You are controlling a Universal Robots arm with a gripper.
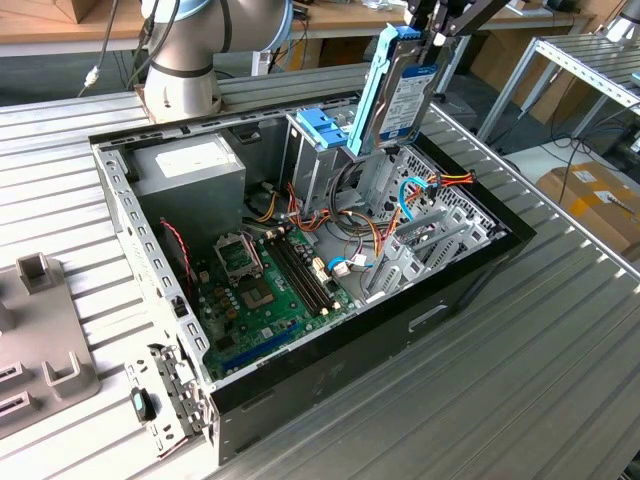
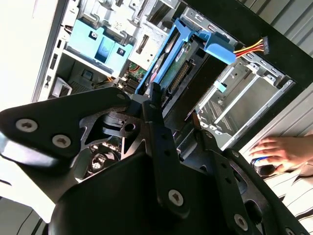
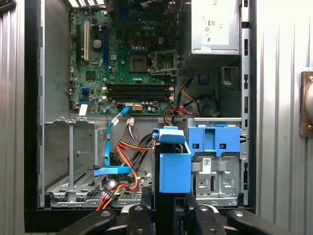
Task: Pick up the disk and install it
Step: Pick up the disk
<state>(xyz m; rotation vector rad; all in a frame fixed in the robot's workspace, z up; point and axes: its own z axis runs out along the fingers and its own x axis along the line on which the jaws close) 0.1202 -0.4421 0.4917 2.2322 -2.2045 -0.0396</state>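
The disk (image 1: 403,88), a silver-grey drive with a blue-and-white label in light-blue carrier rails, hangs upright on edge above the open computer case (image 1: 440,300). Its lower end sits just over the drive cages, beside the blue bracket (image 1: 322,127). My gripper (image 1: 432,32) is shut on the disk's upper end. In the second wrist view the black fingers (image 2: 157,128) clamp the disk (image 2: 168,66) from both sides. In the first wrist view the disk's blue rail end (image 3: 174,169) lies between the gripper (image 3: 168,205) and the case floor, next to the blue bracket (image 3: 215,139).
Inside the case are the green motherboard (image 3: 127,54), the grey power-supply box (image 1: 190,165), loose coloured cables (image 3: 122,188) and a metal drive bay (image 3: 73,156). A person's hand (image 2: 283,149) rests outside the case wall. The arm's base (image 1: 185,60) stands behind the case; grey fixtures (image 1: 40,350) lie at the exterior view's left.
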